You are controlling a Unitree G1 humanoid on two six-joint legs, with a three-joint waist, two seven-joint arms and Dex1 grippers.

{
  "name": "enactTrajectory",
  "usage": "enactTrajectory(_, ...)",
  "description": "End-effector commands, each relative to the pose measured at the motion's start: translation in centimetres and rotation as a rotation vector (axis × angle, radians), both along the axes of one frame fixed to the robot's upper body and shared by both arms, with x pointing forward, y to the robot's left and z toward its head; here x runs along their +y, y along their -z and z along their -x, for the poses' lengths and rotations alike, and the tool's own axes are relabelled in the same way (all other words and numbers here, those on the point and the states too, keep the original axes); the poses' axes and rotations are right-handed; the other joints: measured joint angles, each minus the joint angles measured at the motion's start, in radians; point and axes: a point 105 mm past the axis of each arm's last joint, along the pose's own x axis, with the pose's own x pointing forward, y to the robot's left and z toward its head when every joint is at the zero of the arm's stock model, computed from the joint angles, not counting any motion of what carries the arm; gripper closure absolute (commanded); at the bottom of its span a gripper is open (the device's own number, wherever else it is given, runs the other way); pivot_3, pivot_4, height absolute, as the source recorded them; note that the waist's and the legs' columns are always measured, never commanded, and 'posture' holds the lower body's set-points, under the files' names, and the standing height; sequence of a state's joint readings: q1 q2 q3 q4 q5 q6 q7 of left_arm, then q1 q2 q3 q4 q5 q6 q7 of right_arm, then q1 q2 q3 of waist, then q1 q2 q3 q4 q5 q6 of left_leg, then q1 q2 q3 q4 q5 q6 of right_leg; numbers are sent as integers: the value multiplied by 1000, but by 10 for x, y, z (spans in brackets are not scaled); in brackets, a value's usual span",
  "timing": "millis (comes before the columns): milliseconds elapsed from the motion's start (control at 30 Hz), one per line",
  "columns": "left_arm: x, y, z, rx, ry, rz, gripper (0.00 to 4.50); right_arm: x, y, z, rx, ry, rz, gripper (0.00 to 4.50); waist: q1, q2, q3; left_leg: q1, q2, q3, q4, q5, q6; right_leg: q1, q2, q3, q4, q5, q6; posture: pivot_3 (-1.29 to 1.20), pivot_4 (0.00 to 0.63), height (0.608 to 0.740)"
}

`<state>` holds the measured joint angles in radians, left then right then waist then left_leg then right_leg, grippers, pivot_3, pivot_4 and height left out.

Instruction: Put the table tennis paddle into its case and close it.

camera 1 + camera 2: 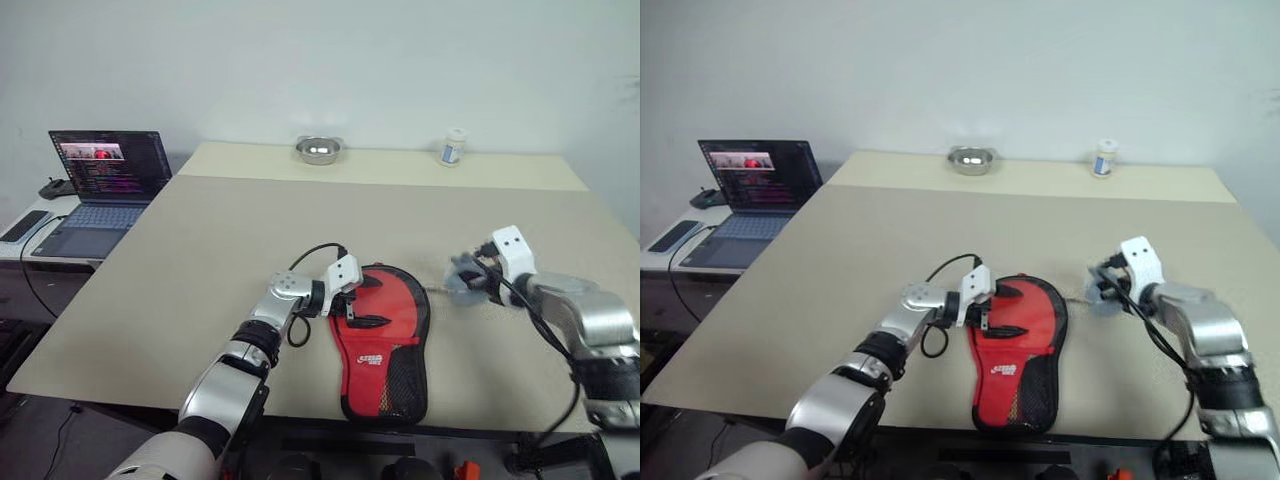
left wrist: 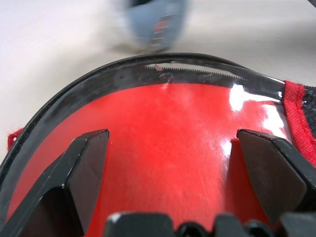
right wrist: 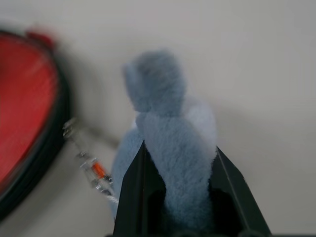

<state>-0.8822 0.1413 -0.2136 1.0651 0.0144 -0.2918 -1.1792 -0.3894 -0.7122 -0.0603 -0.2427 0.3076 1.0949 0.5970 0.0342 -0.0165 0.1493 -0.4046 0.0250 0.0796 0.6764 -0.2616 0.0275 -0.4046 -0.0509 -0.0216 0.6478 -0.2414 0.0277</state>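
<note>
- Step in hand (judged): closing; the case (image 1: pixel 381 340) lies flat near the table's (image 1: pixel 200 260) near edge, about midway along it, round end toward the far edge, narrow end at the near edge
- The table tennis paddle cannot be made out apart from the case; it is presumably inside
- Left gripper (image 1: pixel 352 306): jaws wide apart, holding nothing, poised over the round end of the case on its left rim; the left wrist view shows both fingers (image 2: pixel 84 168) splayed above a glossy red panel
- Right gripper (image 1: pixel 468 281): jaws narrowed onto a blue fluffy charm (image 3: pixel 168 148), lifted above the table just right of the case; a fine bead chain (image 3: pixel 86 165) leads from the charm toward the case rim
- Next move (judged): the charm appears tied to the zip pull, so drawing it along the rim would run the zip, with the left gripper pressing the case to keep it from sliding
- Materials: case red, smooth and shiny at the round end, black mesh pocket at the narrow end, black zip teeth (image 2: pixel 197 74) along a curved rim; charm soft, plush, rounded; table matte beige
</note>
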Motion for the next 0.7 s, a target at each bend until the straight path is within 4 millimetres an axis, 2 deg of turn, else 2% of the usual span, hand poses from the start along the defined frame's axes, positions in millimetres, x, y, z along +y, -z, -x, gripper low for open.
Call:
enactTrajectory(33,-1,46,18,120,13,-144,0,21,-14,37,26,-132,11,4188,-2,-1,-2,-1,0,0,0,0,1,0,0,0,-1,0,1,0,150,740)
enactTrajectory(233,-12,48,21,125,35,-154,0,45,4,90,145,-263,28,4202,-2,-5,-4,-3,-1,-1,1,-1,1,0,-2,-2,-4,-1,6,0,150,740)
enactTrajectory(433,-17,51,23,126,41,-162,0,50,14,124,242,-334,29,4206,0,-6,-6,-5,-1,-5,1,-1,1,0,-3,-7,-5,-1,6,0,150,740)
enactTrajectory(600,-18,53,25,128,42,-170,0,57,22,163,366,-455,12,4206,15,-6,-13,-11,-5,-17,1,-1,1,0,-5,-18,-7,-6,6,0,150,740)
enactTrajectory(700,-18,54,25,129,42,-172,0,61,23,177,401,-510,1,4222,14,-7,-16,-11,-6,-19,1,-2,1,1,-5,-19,-6,-7,6,0,150,740)
